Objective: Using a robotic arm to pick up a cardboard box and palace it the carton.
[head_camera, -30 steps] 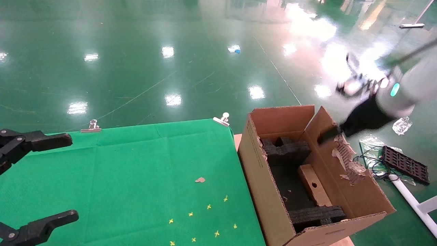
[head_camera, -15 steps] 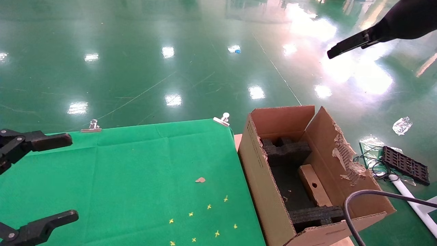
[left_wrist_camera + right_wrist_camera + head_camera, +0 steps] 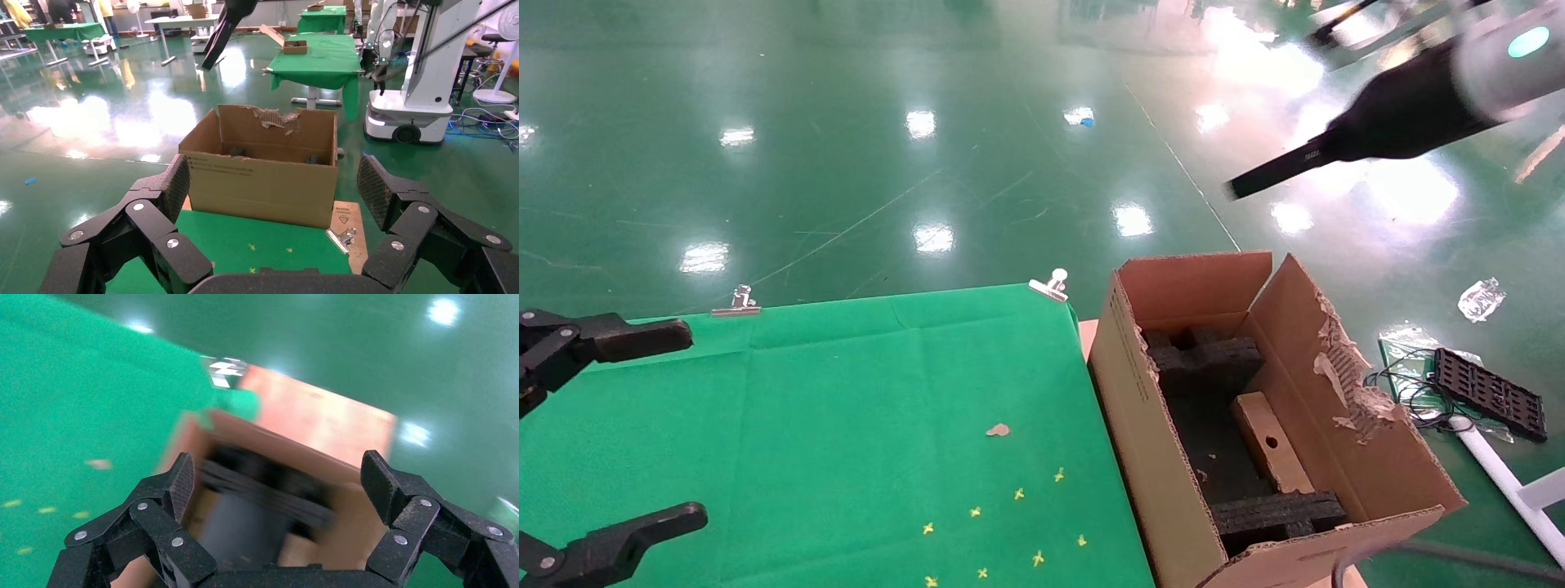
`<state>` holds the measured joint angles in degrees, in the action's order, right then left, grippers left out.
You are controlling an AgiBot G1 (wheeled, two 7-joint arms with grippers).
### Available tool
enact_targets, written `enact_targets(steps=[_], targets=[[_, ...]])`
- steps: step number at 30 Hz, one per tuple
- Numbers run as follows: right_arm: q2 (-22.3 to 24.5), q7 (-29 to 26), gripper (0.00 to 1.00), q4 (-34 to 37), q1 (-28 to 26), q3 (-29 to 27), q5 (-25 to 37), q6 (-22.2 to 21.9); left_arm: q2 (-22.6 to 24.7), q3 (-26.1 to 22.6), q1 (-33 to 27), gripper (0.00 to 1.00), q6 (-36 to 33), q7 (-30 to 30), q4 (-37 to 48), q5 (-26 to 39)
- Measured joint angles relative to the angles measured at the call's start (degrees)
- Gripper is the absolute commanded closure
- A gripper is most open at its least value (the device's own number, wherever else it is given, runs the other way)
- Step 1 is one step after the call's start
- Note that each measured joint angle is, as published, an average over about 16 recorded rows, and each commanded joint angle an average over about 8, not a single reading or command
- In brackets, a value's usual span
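Head view: carton (image 3: 1369, 482), lower right of frame beside green worktop (image 3: 846, 425); flaps up, one torn. Cardboard box (image 3: 1269, 443) lies inside, tilted between black foam inserts (image 3: 1204, 359). Judged light, stiff, scuffed; best gripped across its narrow sides. Right pincer (image 3: 278, 490), upper right, raised above carton, jaws spread, empty. Left pincer (image 3: 275, 202), lower left of frame, parked over worktop, likewise spread wide.

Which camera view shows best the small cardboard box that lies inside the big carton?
The head view: it looks down into the carton and shows the cardboard box lying between the black foam inserts. The left wrist view shows the carton's outer wall and the upper part of its far inner wall, but the box is hidden. The right wrist view is too blurred to tell.
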<state>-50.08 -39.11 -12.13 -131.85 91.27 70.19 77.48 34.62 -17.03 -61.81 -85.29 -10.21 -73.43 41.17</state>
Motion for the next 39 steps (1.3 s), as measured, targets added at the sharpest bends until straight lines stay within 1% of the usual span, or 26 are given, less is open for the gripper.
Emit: enact_targets(steps=[39], targets=[[10.91,20.54,0.0,-44.51,50.9,-54.5,-20.52,5.95,-0.04,-0.12,-0.04,0.0,0.03,0.06,0.02,-0.08]])
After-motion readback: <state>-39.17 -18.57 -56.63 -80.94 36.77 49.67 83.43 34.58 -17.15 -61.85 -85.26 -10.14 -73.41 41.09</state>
